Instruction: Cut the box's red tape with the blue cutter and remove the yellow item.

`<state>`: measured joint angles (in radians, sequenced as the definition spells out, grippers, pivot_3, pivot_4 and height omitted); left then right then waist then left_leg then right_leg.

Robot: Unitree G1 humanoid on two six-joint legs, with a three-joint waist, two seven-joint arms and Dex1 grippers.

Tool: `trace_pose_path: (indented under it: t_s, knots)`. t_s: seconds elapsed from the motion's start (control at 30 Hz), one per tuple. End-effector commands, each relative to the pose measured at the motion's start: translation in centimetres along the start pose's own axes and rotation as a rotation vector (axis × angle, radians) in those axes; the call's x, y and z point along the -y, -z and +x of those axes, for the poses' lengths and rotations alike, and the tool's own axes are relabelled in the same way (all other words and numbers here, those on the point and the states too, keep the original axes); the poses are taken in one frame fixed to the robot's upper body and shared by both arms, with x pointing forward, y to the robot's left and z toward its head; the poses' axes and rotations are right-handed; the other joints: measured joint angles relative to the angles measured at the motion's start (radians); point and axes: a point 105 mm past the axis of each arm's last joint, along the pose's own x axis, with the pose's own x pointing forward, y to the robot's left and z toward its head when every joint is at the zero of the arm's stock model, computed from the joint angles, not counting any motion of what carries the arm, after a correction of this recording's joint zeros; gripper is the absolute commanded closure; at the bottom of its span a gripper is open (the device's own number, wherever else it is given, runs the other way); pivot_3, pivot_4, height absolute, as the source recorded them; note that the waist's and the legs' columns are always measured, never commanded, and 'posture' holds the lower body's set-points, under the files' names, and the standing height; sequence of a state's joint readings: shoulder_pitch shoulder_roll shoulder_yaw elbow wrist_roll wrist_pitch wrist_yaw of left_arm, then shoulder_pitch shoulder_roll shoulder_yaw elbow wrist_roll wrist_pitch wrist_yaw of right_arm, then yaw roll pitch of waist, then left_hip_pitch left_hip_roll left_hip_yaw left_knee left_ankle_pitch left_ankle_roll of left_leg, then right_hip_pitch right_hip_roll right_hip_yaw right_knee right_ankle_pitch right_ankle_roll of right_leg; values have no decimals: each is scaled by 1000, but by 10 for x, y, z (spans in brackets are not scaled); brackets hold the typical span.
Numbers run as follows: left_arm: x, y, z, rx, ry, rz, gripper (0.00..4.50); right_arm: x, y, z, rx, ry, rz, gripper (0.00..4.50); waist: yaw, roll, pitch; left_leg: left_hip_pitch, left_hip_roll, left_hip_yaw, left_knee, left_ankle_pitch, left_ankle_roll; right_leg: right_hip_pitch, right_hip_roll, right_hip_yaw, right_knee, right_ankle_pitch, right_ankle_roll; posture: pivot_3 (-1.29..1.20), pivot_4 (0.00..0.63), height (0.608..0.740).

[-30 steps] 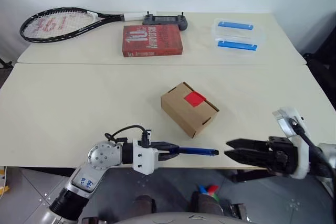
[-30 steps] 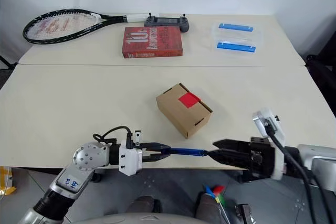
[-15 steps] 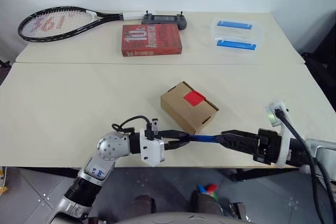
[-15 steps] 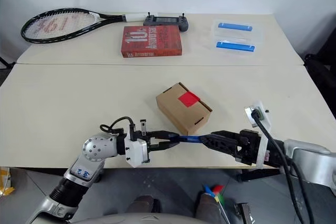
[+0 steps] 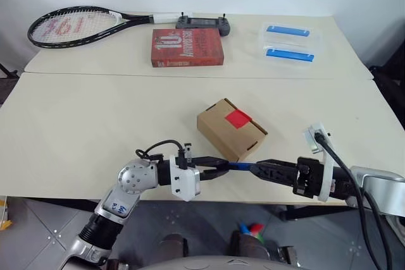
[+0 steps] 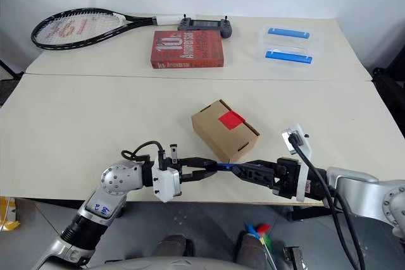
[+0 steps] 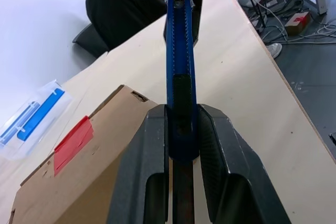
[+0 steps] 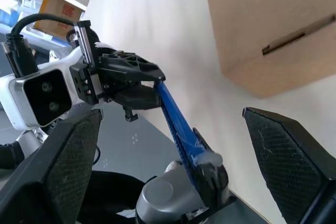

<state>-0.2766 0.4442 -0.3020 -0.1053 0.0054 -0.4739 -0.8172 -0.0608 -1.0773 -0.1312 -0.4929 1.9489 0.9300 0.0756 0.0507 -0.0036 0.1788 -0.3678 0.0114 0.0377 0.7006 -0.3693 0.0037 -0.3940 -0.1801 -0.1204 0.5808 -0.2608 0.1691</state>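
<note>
The brown cardboard box (image 5: 231,128) sits closed in the middle of the near table, with the square of red tape (image 5: 238,117) on its top. Just in front of it, near the table's front edge, my left gripper (image 5: 218,167) is shut on the blue cutter (image 5: 239,166) and holds it level, pointing right. My right gripper (image 5: 256,169) faces it from the right and is open. In the right wrist view its fingers (image 8: 63,171) stand wide apart on either side of the cutter's (image 8: 176,121) far end. The yellow item is on the floor by the table's near left corner.
On the far table lie a red book (image 5: 186,47), a tennis racket (image 5: 76,26), a dark controller (image 5: 202,24) and clear containers with blue handles (image 5: 290,42). A person in dark clothes (image 7: 126,3) sits beyond the table's right end.
My right gripper has come in from the right and opened wider, so its fingers now straddle the cutter's end. The left gripper keeps its hold on the cutter.
</note>
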Motion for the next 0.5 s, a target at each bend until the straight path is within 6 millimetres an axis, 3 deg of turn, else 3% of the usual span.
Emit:
trace_pose_path:
  t_s: [0.03, 0.27, 0.5]
  knots:
    - [-3, -10, 4, 35, -8, 34, 4064, -4, -1, 3, 3, -29, 13, 681, 0, 0, 0, 0, 0, 0, 0, 0, 0, 0, 0, 0, 0, 0, 0, 0, 150, 740]
    - [-3, -10, 5, 34, -5, 34, 4064, -1, 2, 8, -5, -23, 25, 2911, 0, 0, 0, 0, 0, 0, 0, 0, 0, 0, 0, 0, 0, 0, 0, 0, 150, 740]
    - [-3, -10, 5, 32, -2, 37, 4064, -1, 6, 9, -25, -31, 32, 2911, 0, 0, 0, 0, 0, 0, 0, 0, 0, 0, 0, 0, 0, 0, 0, 0, 150, 740]
